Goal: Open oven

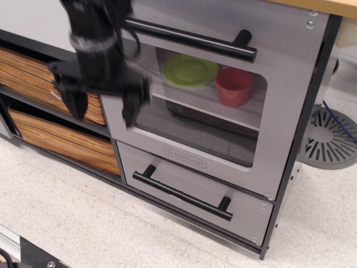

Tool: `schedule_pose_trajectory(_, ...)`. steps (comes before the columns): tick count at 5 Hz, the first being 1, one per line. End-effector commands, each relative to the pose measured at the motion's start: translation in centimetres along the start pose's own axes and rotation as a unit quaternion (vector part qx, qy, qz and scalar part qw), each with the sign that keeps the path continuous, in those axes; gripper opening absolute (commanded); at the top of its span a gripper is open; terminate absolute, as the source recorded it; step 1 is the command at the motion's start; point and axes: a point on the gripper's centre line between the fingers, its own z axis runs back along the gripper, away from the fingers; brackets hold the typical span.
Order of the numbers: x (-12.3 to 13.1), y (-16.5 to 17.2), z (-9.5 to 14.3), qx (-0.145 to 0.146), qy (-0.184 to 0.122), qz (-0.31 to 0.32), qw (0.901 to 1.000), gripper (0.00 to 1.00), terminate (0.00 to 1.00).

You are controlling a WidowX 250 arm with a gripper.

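Observation:
The grey oven [223, 97] has its door closed, with a rounded clear window, a long black bar handle [192, 39] along the top and a small embossed logo [185, 157] below the window. Through the window a white shelf holds a green plate [189, 70] and a red cup [234, 86]. My black gripper [103, 106] hangs in front of the oven's left edge, below the left end of the handle. It is motion-blurred, its two fingers [129, 111] point down and stand wide apart, holding nothing.
A smaller grey drawer [192, 195] with a shorter black handle sits under the oven. Two wood-grain drawers [50, 139] are to the left. A round grey grate [329, 137] lies on the floor at right. A wooden counter edge runs along the top right.

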Motion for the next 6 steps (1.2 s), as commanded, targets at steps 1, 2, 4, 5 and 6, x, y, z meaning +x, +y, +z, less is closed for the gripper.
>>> schedule_pose_trajectory(1, 4.5, 0.2, 5.7, -0.05, -0.008, 0.217, 0.9748, 1.0, 0.0)
schedule_pose_trajectory(2, 5.9, 0.3, 6.7, -0.083, -0.013, 0.268, 0.9598, 1.0, 0.0)
schedule_pose_trajectory(4, 6.9, -0.3, 5.2, -0.114, -0.06, 0.341, 0.931, 1.0, 0.0)
schedule_pose_trajectory(5, 8.0, -0.7, 4.3, -0.13, -0.05, 0.399, 0.9062, 1.0, 0.0)
schedule_pose_trajectory(6, 9.0, -0.9, 4.1, -0.143, -0.043, 0.431, 0.8899, 1.0, 0.0)
